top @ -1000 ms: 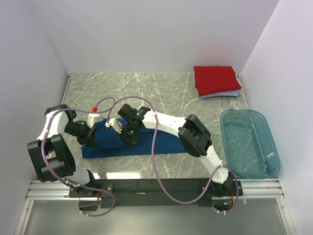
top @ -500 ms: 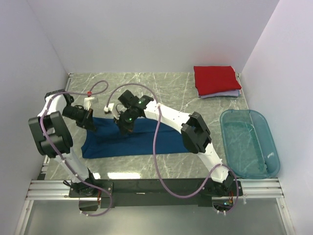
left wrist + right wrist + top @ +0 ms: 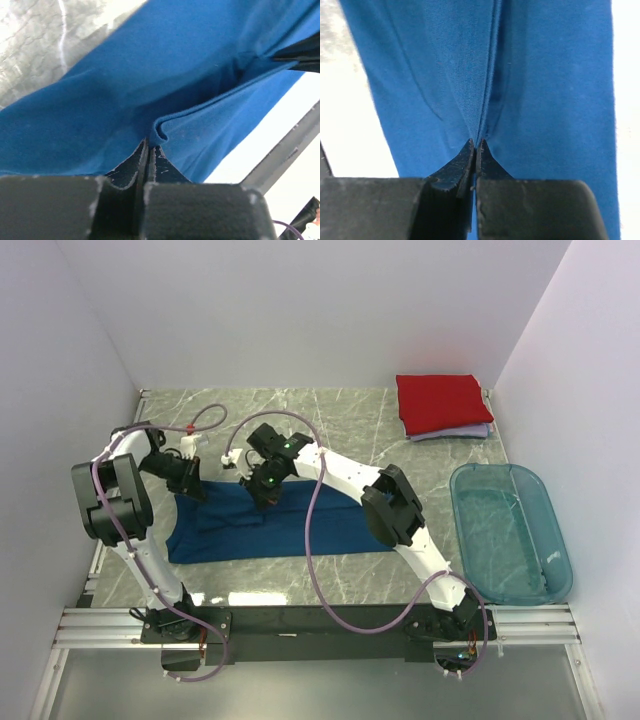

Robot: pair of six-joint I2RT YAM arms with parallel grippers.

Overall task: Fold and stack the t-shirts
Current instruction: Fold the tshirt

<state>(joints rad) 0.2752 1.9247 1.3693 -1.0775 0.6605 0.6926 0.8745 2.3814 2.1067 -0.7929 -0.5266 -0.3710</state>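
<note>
A dark blue t-shirt (image 3: 290,528) lies spread across the marble table's near left half. My left gripper (image 3: 196,490) is shut on its far left edge; the pinched hem (image 3: 165,131) curls at the fingertips. Near the shirt's middle, further right, my right gripper (image 3: 264,496) is shut on a fold of the same cloth (image 3: 485,100). In both wrist views blue cloth fills the picture. A folded red t-shirt (image 3: 442,403) rests on a folded pale lavender one (image 3: 450,433) at the far right corner.
A translucent teal plastic tub (image 3: 510,532) stands at the right edge of the table (image 3: 330,420). White walls close in the left, back and right. Purple cables (image 3: 310,530) loop over the arms above the shirt.
Both grippers have moved away from the near edge toward the back, carrying the blue shirt's edge with them. The left arm has swung back and down. The cloth lies wider than before.
</note>
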